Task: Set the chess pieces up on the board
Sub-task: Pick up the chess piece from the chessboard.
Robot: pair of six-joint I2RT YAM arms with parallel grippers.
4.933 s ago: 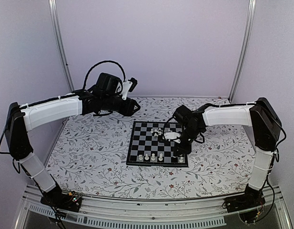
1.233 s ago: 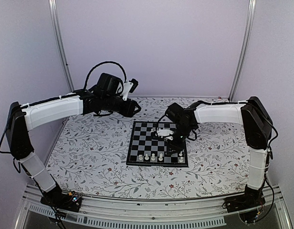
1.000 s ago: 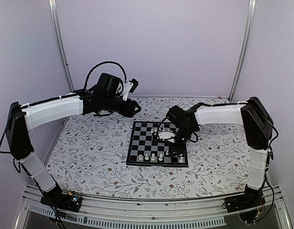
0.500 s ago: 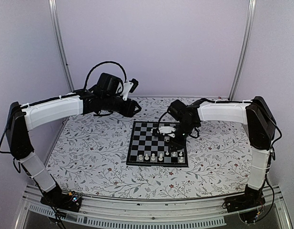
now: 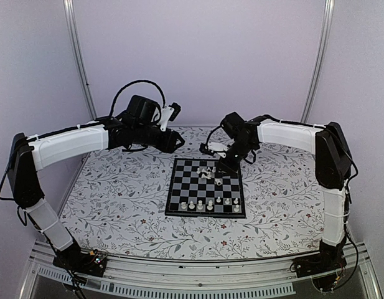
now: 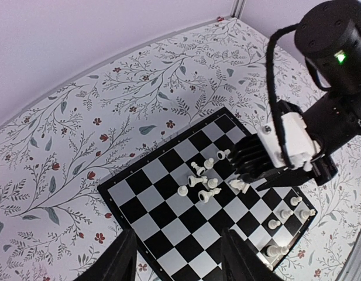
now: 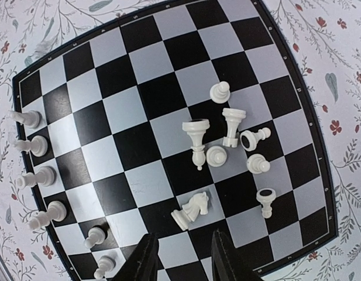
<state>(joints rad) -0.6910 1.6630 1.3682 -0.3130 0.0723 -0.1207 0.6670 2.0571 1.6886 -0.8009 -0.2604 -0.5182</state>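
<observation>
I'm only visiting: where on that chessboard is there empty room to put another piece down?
Free: the wide band of the board between the row of pieces along one edge and the jumble of white pieces toward the opposite edge, plus the corner squares beside that jumble. Crowded: the jumble itself, near the open right gripper.

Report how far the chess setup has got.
Done: a row of pieces stands along one edge of the board. In hand: nothing; the right pincer is open and empty above the board, and the left pincer is open, away from it. Left: a cluster of pieces mid-board, several lying down, to be stood in place.
</observation>
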